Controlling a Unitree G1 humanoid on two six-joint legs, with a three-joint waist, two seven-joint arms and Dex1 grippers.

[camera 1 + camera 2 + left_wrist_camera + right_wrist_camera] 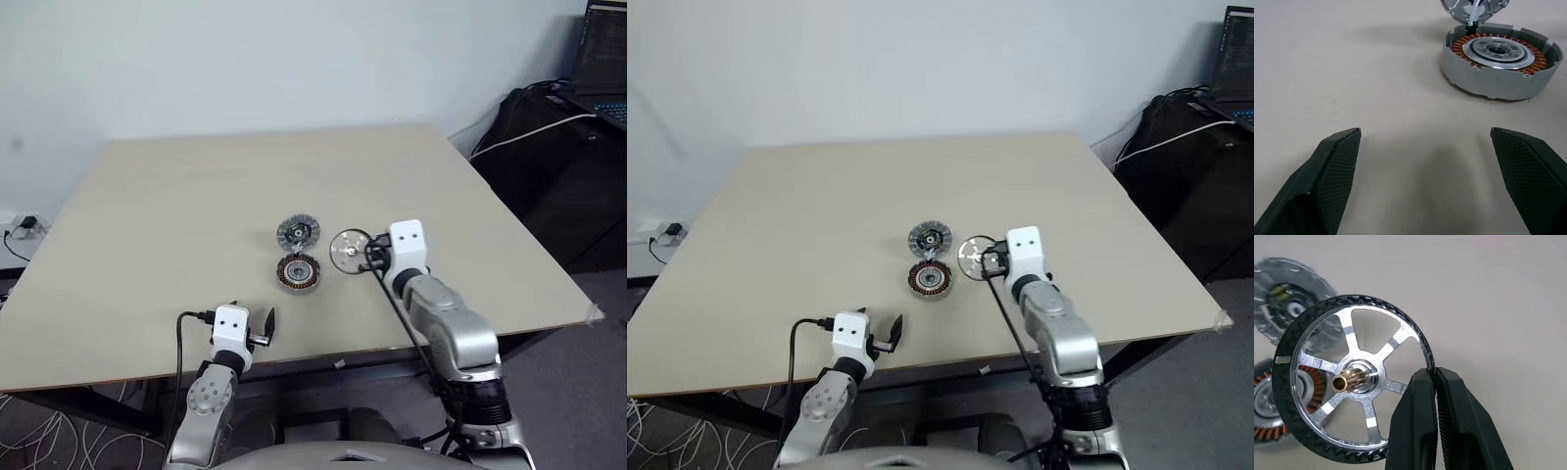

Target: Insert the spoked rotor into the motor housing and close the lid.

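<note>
Near the middle of the beige tabletop (196, 196) sits the motor housing (298, 271), its ring of copper coils facing up around a silver centre. Its lid (298, 233) lies open just behind it, joined at the far edge, with its dark centre and segmented inner rim exposed. Just to the right of the housing, the right gripper (1435, 382) has its two black fingers pinched together on the dark toothed rim of the spoked rotor (1349, 379). The rotor is held by its edge above the tabletop, its silver spokes and brass-coloured hub pin facing the wrist camera, with the housing and lid seen blurred behind it. Close to the near edge of the tabletop, the left gripper (1425, 181) hovers low with its fingers spread wide and nothing between them, pointing toward the housing, well short of it.
</note>
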